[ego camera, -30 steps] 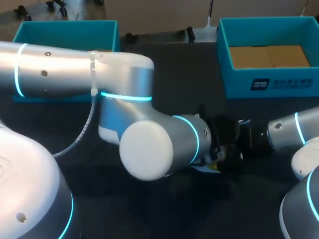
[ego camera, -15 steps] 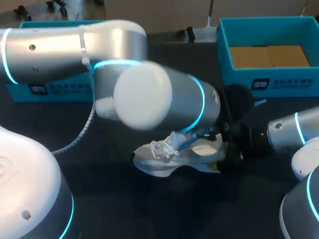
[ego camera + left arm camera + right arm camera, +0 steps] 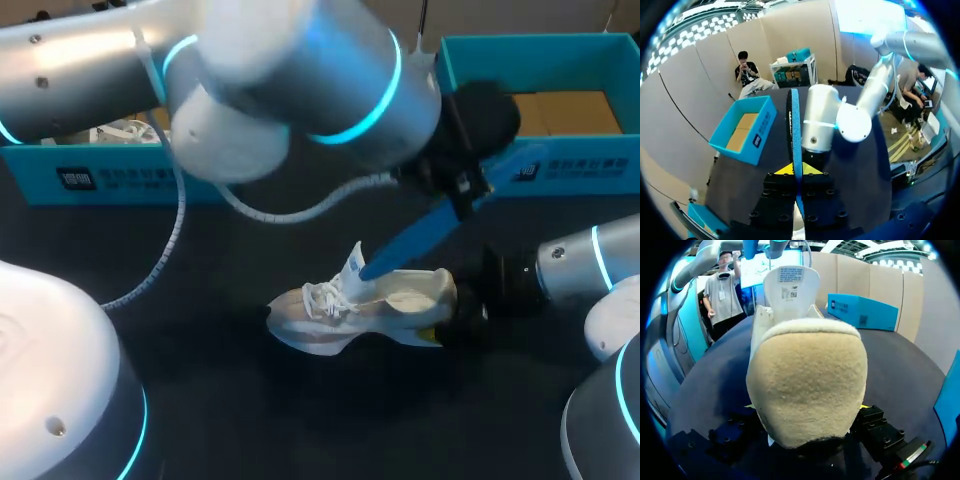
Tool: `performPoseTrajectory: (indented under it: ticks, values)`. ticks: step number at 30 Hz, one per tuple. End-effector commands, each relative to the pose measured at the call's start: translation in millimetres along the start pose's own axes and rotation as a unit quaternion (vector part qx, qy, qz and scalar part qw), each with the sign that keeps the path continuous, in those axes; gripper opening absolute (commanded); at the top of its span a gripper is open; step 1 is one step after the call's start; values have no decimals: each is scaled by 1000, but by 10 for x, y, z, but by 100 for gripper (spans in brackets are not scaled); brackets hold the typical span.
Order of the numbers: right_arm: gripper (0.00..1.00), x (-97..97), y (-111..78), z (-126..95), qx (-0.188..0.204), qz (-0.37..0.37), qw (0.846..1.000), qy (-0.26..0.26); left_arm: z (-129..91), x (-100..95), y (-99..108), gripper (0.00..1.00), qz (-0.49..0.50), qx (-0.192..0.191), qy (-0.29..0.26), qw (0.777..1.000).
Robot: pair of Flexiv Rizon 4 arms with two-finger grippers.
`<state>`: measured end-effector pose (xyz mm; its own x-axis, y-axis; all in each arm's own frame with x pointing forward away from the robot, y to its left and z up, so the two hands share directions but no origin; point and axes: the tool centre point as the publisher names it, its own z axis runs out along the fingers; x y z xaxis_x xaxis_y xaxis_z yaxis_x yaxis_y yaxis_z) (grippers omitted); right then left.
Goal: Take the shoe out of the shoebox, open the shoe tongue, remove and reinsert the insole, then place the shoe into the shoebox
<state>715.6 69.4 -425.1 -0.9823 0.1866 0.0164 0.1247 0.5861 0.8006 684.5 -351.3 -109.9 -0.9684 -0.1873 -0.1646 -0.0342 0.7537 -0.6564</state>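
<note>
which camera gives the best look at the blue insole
The head view: the flat blue insole shows nearly whole, slanting from the white lace-up shoe up to the left gripper. The left wrist view shows it only edge-on in that gripper. The right wrist view shows at most a blue tip.

White logo block (image 3: 76,180) with a line of characters on front wall of left shoebox (image 3: 150,187); too small to read. Similar white mark on front wall of right shoebox (image 3: 590,168), partly covered by blue insole (image 3: 440,225); not legible.

Right wrist view: white label (image 3: 791,275) on inner face of upright tongue (image 3: 790,297) of shoe (image 3: 807,380), several lines of fine print, unreadable. White mark and small dark square on side of left shoebox beyond shoe, unreadable.

Left wrist view: mark on right shoebox wall, unreadable.
</note>
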Motion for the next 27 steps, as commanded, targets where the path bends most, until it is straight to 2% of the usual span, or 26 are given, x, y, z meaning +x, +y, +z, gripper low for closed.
performPoseTrajectory:
  ticks: [1, 7, 15, 20, 27]
  values:
    - [0, -1, -6, 17, 2, 0, 1000, -1, -253, -80, 49, 0, -6, 39, 49, 998]
    - [0, -1, -6, 17, 2, 0, 1000, -1, -403, -90, -113, 0, -6, 63, 83, 994]
    - [0, -1, -6, 17, 2, 0, 1000, -1, -566, -366, -279, 0, -13, 101, 166, 981]
    - [0, -1, -6, 17, 2, 0, 1000, -1, -546, -445, -324, 0, -13, 125, 207, 970]
    - [0, -1, -6, 17, 2, 0, 1000, -1, -546, -445, -324, 0, -13, 125, 207, 970]
